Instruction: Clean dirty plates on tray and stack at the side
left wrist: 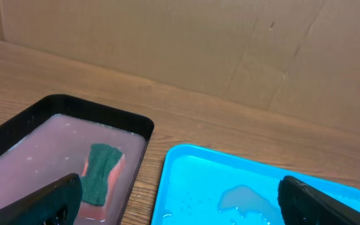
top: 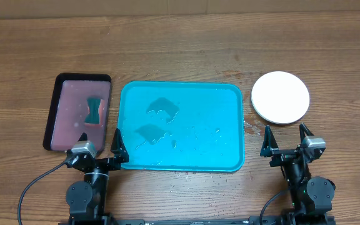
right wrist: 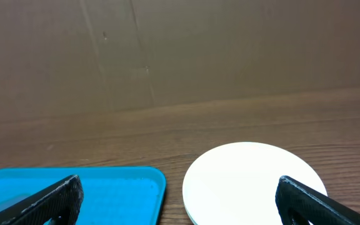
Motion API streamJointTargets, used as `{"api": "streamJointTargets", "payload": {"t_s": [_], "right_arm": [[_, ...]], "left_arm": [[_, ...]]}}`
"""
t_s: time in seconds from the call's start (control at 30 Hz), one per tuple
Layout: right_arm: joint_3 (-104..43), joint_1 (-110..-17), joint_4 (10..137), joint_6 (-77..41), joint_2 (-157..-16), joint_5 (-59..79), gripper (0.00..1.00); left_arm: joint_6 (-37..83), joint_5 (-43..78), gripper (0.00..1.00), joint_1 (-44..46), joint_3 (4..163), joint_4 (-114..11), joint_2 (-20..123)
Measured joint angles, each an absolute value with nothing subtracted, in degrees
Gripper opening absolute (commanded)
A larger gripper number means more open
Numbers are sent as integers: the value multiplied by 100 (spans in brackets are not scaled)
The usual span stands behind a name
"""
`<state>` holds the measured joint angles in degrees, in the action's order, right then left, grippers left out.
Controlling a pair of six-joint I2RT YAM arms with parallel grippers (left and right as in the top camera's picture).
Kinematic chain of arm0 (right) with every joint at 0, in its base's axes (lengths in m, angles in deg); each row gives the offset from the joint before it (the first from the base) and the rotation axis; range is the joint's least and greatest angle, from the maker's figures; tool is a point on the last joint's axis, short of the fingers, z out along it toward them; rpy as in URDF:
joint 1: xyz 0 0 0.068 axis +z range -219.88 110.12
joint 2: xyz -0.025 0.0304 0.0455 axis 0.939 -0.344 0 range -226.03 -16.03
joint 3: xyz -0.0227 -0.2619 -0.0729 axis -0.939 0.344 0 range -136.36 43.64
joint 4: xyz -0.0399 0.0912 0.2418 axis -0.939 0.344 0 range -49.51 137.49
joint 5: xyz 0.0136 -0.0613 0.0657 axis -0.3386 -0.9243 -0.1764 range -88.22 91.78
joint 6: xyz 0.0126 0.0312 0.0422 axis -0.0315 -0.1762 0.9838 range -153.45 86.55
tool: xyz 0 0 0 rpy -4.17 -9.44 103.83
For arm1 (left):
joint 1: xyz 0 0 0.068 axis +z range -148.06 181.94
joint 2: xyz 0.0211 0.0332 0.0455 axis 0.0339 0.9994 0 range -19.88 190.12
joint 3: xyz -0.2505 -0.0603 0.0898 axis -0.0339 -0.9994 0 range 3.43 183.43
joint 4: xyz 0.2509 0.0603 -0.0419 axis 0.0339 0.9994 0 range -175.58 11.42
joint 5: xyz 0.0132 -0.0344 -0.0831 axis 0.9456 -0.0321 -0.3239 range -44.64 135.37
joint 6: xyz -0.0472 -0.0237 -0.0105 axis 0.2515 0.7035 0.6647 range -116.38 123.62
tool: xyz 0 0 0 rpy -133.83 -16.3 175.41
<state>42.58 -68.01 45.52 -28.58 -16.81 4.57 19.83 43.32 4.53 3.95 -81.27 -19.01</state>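
Though apart, plates [top: 280,97] just beyond open right pincer [top: 285,131] (white topmost).

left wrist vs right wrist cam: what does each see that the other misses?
Left wrist only: the black-rimmed tray holding pinkish liquid, with the green sponge lying in it.
Right wrist only: the white plate on the wooden table, beside the turquoise tray but not touching it.
Both: part of the turquoise tray, the wooden table, the brown backdrop, and that arm's own fingers spread wide with nothing between them: left gripper, right gripper.
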Motion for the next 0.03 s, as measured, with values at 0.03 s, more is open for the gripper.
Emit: {"api": "streamJointTargets", "payload": {"t_s": [0.03], "right_arm": [[4258, -6801, 4552, -2856, -1681, 457, 100]], "left_arm": [[1983, 4332, 100, 453, 395, -8127, -1901]]}}
